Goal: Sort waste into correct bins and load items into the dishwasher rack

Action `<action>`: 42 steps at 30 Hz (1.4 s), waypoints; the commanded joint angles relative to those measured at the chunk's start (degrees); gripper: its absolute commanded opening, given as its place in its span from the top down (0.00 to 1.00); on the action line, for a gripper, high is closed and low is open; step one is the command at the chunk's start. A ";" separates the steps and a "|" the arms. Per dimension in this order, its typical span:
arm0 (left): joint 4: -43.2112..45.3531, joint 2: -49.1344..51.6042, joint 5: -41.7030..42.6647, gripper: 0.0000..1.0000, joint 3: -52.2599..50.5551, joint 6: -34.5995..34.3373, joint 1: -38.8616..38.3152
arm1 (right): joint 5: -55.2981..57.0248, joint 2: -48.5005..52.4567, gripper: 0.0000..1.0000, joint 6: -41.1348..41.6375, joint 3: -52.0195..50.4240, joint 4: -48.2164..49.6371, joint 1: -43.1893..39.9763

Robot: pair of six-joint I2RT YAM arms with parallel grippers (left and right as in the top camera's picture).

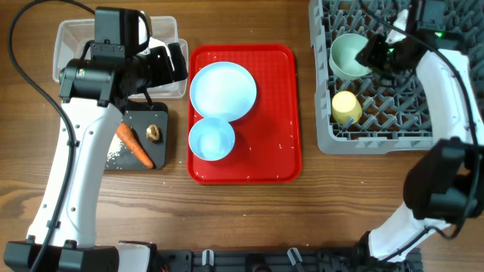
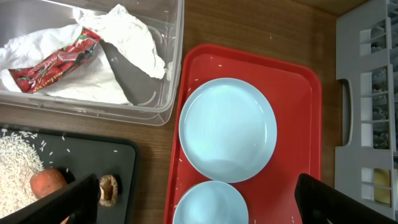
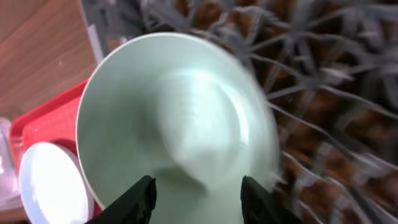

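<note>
Pale green bowl (image 3: 174,115) sits in dishwasher rack (image 1: 378,141), just ahead of right end effector (image 3: 197,186): jaws part-open, pinching nothing (view blurred). Likely light, stiff, slick; take the rim. Left end effector (image 2: 198,186) gapes empty.

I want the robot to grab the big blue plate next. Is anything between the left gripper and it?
Nothing visible is. The left gripper hangs open, and the plate lies bare on the red tray; the small blue bowl sits at its edge.
</note>
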 commanded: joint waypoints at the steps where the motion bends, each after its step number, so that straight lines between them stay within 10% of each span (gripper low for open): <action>1: 0.00 0.44 -0.31 0.00 -0.31 -0.28 0.26 | 6.84 -2.58 0.52 2.23 1.42 -2.89 -1.84; 19: 0.00 0.44 -0.31 0.00 -0.31 -0.28 0.26 | 2.38 3.41 0.55 -0.83 -3.74 2.51 -0.94; 29: 0.00 0.44 -0.31 0.00 -0.31 -0.28 0.26 | 2.62 4.13 0.96 -0.55 -3.50 6.47 -0.76; 33: 0.00 0.44 -0.31 0.00 -0.31 -0.28 0.26 | 3.54 1.49 0.96 -0.83 -2.64 6.80 -2.14; 42: 0.00 0.44 -0.31 0.00 -0.31 -0.28 0.26 | 38.53 -6.67 0.96 0.68 1.03 13.16 -0.83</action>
